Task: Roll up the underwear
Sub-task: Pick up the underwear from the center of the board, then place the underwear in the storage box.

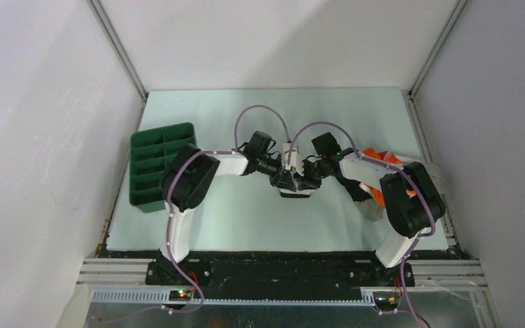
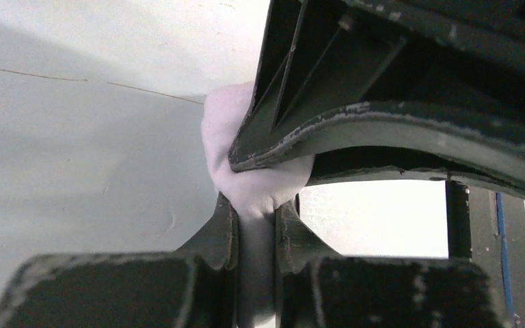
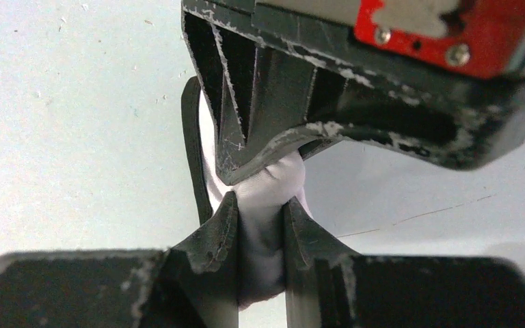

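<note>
Left gripper (image 2: pixel 256 213) pinched tight on bunched white underwear (image 2: pixel 222 130), right gripper (image 3: pixel 260 205) clamping the same cloth, green tray (image 1: pixel 157 167) at left

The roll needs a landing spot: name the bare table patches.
Bare: far strip of table along the back wall; near patch between left arm and right arm. Crowded: centre, where left gripper and right gripper clamp the underwear; green bin left; orange-white pile right.

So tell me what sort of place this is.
Probably a robotics lab test cell: white panels on aluminium framing box in a table, a green divided bin sits aside, and left fingers and right fingers pinch underwear.
</note>
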Robot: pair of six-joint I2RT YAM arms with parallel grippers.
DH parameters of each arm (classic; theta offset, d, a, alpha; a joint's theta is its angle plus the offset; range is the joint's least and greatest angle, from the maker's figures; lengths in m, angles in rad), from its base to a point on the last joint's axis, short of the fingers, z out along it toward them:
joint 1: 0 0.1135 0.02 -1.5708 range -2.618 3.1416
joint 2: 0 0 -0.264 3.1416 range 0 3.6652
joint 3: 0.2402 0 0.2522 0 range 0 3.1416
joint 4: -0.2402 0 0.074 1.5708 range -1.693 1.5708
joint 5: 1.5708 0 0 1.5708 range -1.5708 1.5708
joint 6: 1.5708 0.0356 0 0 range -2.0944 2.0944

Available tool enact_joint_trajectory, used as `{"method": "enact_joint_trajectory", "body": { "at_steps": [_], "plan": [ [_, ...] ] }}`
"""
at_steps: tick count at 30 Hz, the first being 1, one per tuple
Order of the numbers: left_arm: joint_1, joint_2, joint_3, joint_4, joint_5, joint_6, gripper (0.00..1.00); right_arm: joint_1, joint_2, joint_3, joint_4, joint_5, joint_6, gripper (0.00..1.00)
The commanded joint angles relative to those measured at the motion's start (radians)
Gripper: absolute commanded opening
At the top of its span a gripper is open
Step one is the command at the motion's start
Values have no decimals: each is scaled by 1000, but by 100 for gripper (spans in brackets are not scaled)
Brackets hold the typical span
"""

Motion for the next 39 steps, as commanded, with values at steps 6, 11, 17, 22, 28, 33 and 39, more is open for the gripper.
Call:
{"method": "enact_joint_trajectory", "body": {
  "at_steps": [6,11,17,22,28,33,39],
  "plan": [
    [6,-54,53,-466,-5,237,0,-97,-103,184,-252,-62,211,61],
    [77,-202,136,-714,-33,403,0,-257,-321,294,-389,-143,478,97],
    [196,-348,255,-942,-176,566,0,-354,-444,242,-387,-99,612,100],
    [354,-462,299,-1074,-306,655,0,-361,-460,210,-338,-99,627,99],
    [572,-587,267,-1224,-409,825,0,-362,-469,206,-325,-85,621,99],
    [740,-690,172,-1365,-423,994,0,-363,-473,188,-322,-76,621,99],
    [829,-741,71,-1405,-493,1147,0,-364,-452,186,-324,-74,624,99]
  ]
}}
